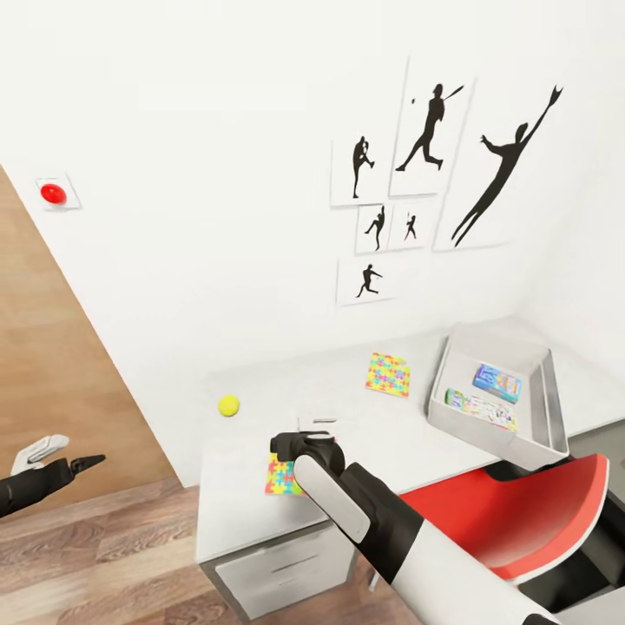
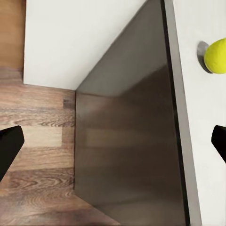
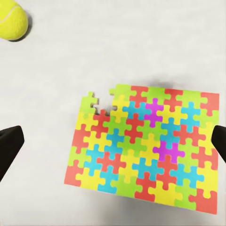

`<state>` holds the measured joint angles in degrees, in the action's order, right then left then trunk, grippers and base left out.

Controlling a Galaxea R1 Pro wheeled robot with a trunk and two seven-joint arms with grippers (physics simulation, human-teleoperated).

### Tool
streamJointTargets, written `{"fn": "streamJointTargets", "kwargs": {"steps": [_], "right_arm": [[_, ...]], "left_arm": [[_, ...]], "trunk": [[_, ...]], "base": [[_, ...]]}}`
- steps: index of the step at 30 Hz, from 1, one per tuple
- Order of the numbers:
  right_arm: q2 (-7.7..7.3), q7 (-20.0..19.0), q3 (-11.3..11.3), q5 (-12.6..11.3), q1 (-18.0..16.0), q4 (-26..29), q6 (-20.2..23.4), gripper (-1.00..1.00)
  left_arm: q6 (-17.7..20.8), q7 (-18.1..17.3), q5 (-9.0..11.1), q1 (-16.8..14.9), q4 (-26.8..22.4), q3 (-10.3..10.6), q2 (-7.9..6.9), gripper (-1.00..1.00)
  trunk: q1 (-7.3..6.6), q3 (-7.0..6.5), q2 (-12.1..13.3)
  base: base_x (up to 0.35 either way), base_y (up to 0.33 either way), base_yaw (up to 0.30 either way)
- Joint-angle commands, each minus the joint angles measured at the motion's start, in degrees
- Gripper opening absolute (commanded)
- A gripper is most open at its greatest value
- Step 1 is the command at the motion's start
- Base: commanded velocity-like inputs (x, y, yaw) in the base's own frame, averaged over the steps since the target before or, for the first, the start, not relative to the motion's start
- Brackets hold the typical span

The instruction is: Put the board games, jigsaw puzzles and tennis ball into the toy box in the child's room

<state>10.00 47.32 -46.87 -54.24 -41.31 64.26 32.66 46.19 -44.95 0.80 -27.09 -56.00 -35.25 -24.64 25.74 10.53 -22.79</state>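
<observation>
A colourful jigsaw puzzle (image 3: 146,146) lies flat near the front edge of the white table (image 1: 247,508). My right gripper (image 1: 295,444) hovers open just above it, with its dark fingers (image 3: 9,147) spread to either side. The tennis ball (image 1: 228,404) rests on the table to the left, apart from the puzzle. A second puzzle (image 1: 388,374) lies further back. The grey toy box (image 1: 473,431) at the table's right holds a blue board game (image 1: 497,380) and another board game (image 1: 482,410). My left gripper (image 1: 87,461) hangs open over the floor, left of the table.
A red chair (image 1: 538,512) stands at the table's front right, close under my right arm. The table's dark side panel (image 2: 132,141) faces my left gripper. Wooden floor (image 1: 95,555) spreads to the left. Silhouette posters (image 1: 425,148) hang on the wall behind.
</observation>
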Motion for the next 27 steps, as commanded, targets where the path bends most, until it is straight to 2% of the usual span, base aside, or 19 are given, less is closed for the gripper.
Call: {"fn": "streamJointTargets", "kwargs": {"steps": [1,5,10,13,27], "right_arm": [[0.0,0.45,-0.1,-0.34,-0.08,0.04,0.17,1.0],[0.0,0.45,-0.14,-0.29,-0.08,-0.07,0.09,1.0],[0.0,0.47,-0.15,-0.26,-0.08,-0.17,0.04,1.0],[0.0,0.46,-0.16,-0.25,-0.08,-0.18,0.03,1.0],[0.0,0.46,-0.09,-0.25,-0.08,-0.09,0.03,1.0]], "left_arm": [[0.45,-0.17,0.07,-0.07,-0.02,-0.13,0.03,1.0],[0.51,-0.17,0.12,-0.07,-0.03,-0.25,0.19,1.0],[0.49,-0.2,0.09,-0.07,-0.13,-0.45,1.84,1.0],[0.53,-0.22,0.11,-0.07,-0.21,-0.5,2.16,1.0],[0.97,-0.07,0.16,-0.07,-0.25,-0.44,2.59,1.0]], "trunk": [[0.04,0.13,-0.12],[0.04,0.28,-0.12],[0.04,0.66,-0.12],[0.04,0.92,-0.12],[0.04,2.2,-0.12]], "base": [[0.013,0.032,0.0],[0.007,0.016,0.0],[0.002,0.004,0.0],[0.0,0.001,0.0],[0.0,0.0,0.0]]}}
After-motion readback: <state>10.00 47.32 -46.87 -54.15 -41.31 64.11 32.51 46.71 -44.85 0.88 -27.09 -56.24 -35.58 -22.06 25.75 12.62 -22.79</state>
